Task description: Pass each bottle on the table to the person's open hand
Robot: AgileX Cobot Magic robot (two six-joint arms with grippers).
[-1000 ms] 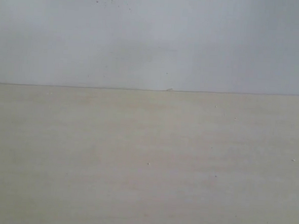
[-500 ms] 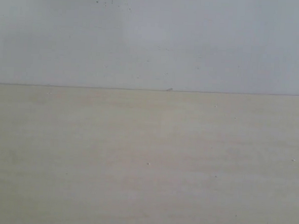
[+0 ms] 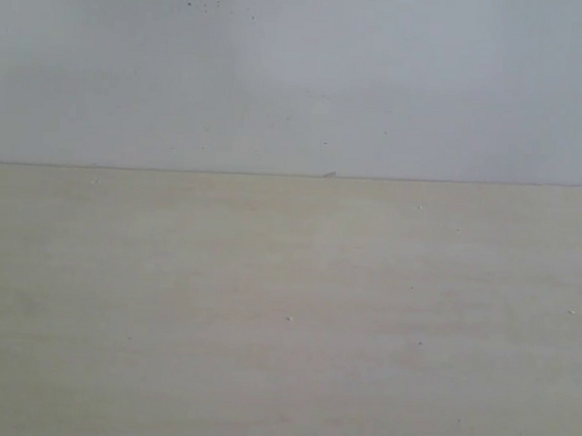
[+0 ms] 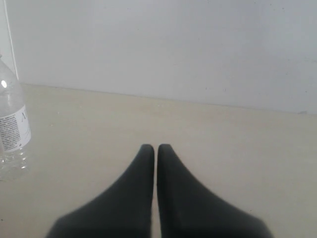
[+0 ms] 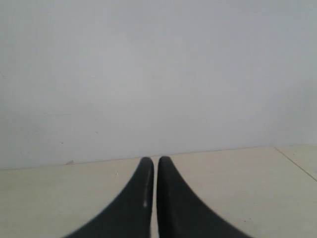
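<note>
Clear bottle (image 4: 11, 124) upright on table (image 4: 223, 148), axis vertical. Left hand (image 4: 156, 148), right hand (image 5: 155, 159) closed, empty.

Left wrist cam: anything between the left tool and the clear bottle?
No. In the left wrist view, only bare table lies between the left tool and the clear bottle.

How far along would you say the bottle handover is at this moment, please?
Nothing shows as delivered: no open hand is in view. Nothing is in hand either; the left gripper and right gripper are both shut and empty. At least one clear bottle stands upright on the table, waiting to be picked up.
</note>
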